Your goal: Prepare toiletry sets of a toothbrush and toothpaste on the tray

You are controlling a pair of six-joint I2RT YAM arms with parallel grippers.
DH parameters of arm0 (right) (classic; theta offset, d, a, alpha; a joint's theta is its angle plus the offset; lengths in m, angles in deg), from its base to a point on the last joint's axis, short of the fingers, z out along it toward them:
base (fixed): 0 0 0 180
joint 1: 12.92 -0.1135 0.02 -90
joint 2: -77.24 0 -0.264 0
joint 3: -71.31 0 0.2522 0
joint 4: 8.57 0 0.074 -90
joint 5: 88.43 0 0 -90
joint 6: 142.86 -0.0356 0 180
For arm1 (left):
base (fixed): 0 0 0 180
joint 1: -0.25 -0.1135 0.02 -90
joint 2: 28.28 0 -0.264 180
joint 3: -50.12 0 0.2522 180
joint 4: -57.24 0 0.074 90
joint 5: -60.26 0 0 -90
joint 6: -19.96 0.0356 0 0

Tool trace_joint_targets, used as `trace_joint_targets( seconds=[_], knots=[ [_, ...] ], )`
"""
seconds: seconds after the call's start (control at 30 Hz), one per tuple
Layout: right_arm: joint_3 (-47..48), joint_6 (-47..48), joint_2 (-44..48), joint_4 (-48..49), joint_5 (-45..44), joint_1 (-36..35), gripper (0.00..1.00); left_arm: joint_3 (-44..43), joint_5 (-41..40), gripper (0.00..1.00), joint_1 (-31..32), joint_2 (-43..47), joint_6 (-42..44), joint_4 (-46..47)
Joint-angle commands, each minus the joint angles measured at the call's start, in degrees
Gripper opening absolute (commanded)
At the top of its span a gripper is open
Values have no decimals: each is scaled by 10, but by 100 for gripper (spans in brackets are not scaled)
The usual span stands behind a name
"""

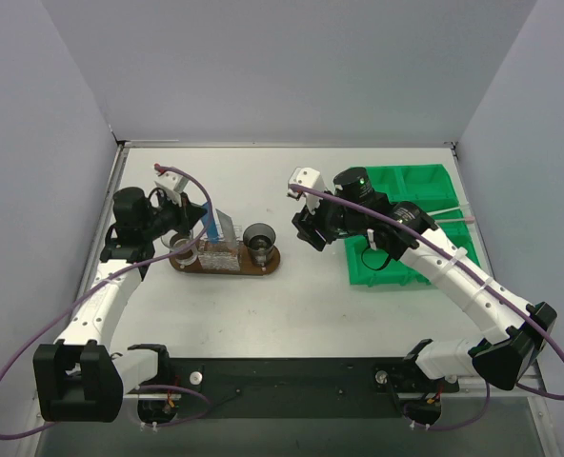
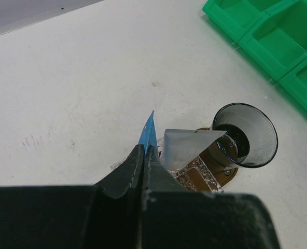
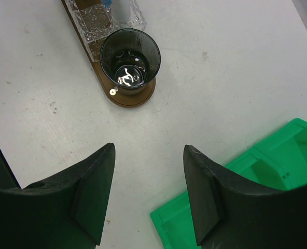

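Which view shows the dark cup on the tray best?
Right wrist: it looks straight down into the dark cup, whole and unblocked at the end of the tray. Left wrist shows the cup at a slant; top external shows it small.

One tray (image 1: 271, 264), two cups (image 1: 258, 238), one green bin (image 1: 425, 186).

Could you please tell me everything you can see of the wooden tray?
The tray is a flat, dark brown oval board, wood by its look, lying on the white table left of centre. A dark see-through cup stands on one rounded end, a clear patterned holder sits mid-board, and a second cup occupies the other end.
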Motion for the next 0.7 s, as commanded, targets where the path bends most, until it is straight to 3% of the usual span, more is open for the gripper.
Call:
trace_joint_targets(
  seconds=[0.0,0.67],
  knots=[
    [-6,3,4,14,12,5,51,1,18,0,4,-2,7,50],
    [-5,4,-4,14,13,5,50,30,27,0,6,-24,23,78]
  ],
)
